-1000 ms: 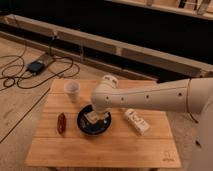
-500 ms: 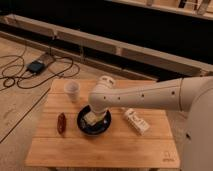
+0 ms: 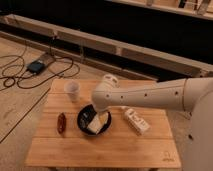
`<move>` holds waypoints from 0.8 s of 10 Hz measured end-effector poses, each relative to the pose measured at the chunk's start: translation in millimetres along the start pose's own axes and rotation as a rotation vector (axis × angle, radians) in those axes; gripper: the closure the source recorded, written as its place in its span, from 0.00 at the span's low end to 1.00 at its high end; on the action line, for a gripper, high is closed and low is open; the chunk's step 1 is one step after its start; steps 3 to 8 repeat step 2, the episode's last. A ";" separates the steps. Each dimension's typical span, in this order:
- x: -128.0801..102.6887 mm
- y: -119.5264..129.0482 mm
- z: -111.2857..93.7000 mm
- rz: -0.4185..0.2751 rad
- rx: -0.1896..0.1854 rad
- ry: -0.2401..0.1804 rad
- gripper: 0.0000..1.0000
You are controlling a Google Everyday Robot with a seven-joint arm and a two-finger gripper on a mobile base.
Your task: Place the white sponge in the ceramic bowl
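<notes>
We log a wooden slatted surface on a tan floor, dark panelled wall behind. Bowl sits centre-left, sponge inside it. Tool hangs over the bowl; its state we cannot tell. Cup near back-left corner.

Tool over ceramic bowl, white sponge inside
</notes>
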 end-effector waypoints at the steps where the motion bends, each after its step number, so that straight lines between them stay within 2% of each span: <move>1: -1.2 0.4 0.3 0.001 -0.002 -0.002 0.20; 8: -3.1 0.2 0.5 -0.002 -0.003 -0.004 0.20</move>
